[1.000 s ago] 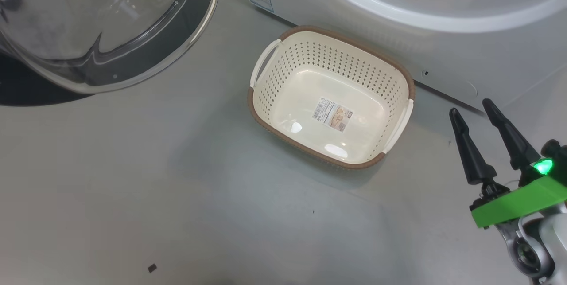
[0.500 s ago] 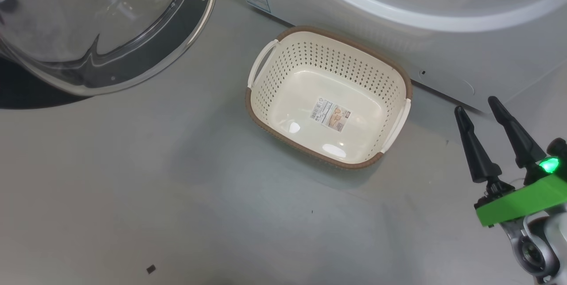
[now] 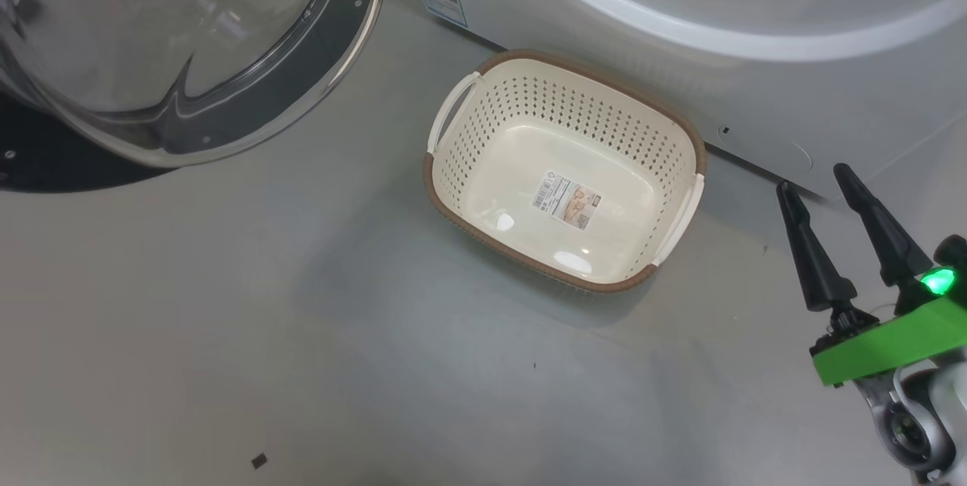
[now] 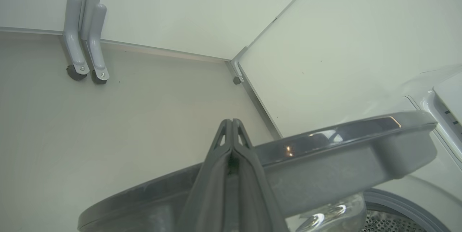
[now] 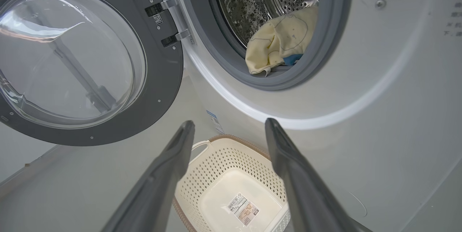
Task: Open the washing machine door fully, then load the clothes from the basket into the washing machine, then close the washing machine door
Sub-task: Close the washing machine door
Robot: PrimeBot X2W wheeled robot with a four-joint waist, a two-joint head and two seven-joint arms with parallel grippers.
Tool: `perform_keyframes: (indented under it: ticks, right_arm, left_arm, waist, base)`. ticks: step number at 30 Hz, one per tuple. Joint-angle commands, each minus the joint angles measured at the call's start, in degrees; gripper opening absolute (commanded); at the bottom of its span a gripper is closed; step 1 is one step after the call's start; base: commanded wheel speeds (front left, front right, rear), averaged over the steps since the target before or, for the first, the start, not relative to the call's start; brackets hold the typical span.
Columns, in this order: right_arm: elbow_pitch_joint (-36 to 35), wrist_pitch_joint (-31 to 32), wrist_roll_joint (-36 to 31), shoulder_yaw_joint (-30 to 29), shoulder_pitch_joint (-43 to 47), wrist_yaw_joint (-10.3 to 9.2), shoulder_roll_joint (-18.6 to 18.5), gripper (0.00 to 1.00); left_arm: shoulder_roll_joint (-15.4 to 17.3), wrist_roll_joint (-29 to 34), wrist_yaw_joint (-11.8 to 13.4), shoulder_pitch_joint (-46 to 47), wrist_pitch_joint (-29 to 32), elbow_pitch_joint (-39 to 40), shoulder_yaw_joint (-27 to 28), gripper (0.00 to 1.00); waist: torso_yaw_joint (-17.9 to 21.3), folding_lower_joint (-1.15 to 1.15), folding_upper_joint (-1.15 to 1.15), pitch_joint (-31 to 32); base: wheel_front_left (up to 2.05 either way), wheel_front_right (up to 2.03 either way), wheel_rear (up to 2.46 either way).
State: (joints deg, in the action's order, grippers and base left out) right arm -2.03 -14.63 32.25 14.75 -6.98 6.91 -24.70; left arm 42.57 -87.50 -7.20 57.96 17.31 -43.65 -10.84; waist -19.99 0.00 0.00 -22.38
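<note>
Washing machine door [image 5: 164, 77] hanging swung wide open beside the drum mouth. Clothes [image 5: 279, 42] lying inside the washing machine [image 5: 379, 98], the pale yellow bundle resting against the grey gasket [image 5: 274, 80]. Basket [image 3: 559, 104] sitting on the floor [image 3: 302, 320] just before the machine, bottom label [image 3: 566, 200] showing. Right gripper [image 3: 814, 177] hovering near the basket, fingers spread wide, gripping nothing. Left gripper [image 4: 231, 121] pointing past the door's rim, fingers pressed together; contact with the rim unclear.

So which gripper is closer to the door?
Left. The left gripper sits shut at the rim of the door; the right gripper hangs open past the basket, beside the washer.
</note>
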Motion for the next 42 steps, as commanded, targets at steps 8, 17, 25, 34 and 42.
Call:
perform_keyframes:
  ticks: [8, 17, 25, 34, 42]
  right_arm:
    - [-2.0, -0.4, -0.1, 0.3, -0.9, 0.58, -1.6, 1.00]
    - [-2.0, -0.4, -0.2, 0.0, -1.1, 0.58, -1.6, 1.00]
    - [-1.9, -0.4, -0.2, -0.1, -1.2, 0.58, -1.7, 1.00]
    - [-1.6, -0.4, -0.1, -0.2, -1.2, 0.58, -1.3, 1.00]
    - [-1.3, -0.4, -0.1, -0.6, -0.8, 0.58, -0.9, 1.00]
  left_arm:
    - [3.0, -1.8, -0.3, -1.1, 4.5, 3.2, 0.2, 0.00]
    - [2.7, -3.4, -0.3, -2.5, 8.4, 4.6, -0.3, 0.00]
    - [2.2, -5.2, -0.3, -3.9, 13.1, 6.6, -0.3, 0.00]
    - [2.0, -6.3, -0.3, -5.2, 17.6, 9.9, -0.2, 0.00]
    - [2.2, -7.0, -0.3, -6.2, 21.4, 12.7, 0.3, 0.00]
  waist:
    - [0.1, 0.00, 0.00, 0.1]
    - [0.0, 0.00, 0.00, 0.2]
    - [-0.2, 0.00, 0.00, 1.0]
    - [-0.4, 0.00, 0.00, 2.1]
    - [-0.8, 0.00, 0.00, 3.5]
  base:
    - [0.00, 0.00, 0.00]
    - [0.00, 0.00, 0.00]
    - [0.00, 0.00, 0.00]
    - [0.00, 0.00, 0.00]
    - [0.00, 0.00, 0.00]
